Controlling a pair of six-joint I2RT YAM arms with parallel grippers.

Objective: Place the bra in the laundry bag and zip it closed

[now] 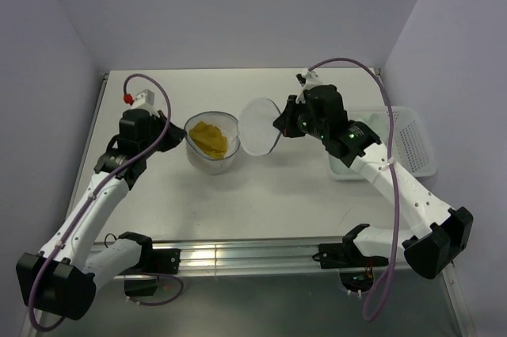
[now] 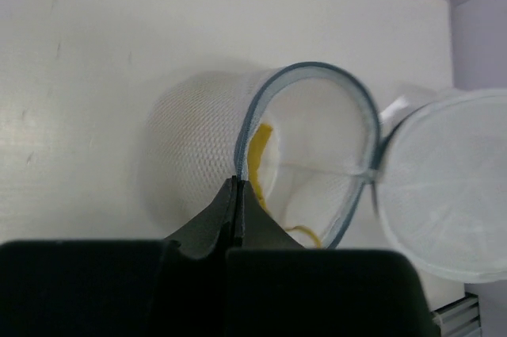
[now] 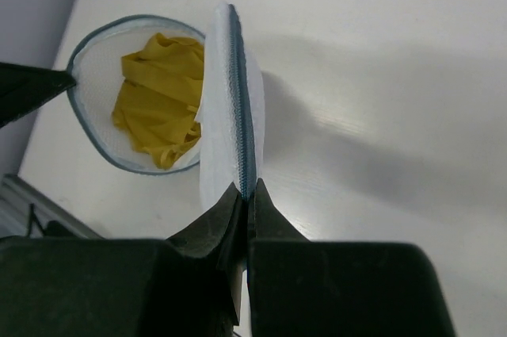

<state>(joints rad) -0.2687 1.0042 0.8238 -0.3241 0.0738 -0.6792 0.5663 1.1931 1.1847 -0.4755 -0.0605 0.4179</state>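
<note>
The laundry bag (image 1: 212, 140) is a round white mesh clamshell with a blue-grey zipper rim, lying open at the table's middle. The yellow bra (image 1: 210, 138) sits bunched inside its bowl half, also seen in the right wrist view (image 3: 156, 99). My left gripper (image 2: 237, 184) is shut on the bowl's rim (image 2: 247, 132) at its left side. My right gripper (image 3: 246, 189) is shut on the rim of the lid half (image 3: 234, 107), holding the lid (image 1: 259, 126) raised on edge to the right of the bowl. The lid shows at the right in the left wrist view (image 2: 447, 186).
A white perforated rectangular plastic basket (image 1: 408, 140) stands at the right, under and behind my right arm. Grey walls close in the table at the back and both sides. A metal rail (image 1: 238, 254) runs along the near edge.
</note>
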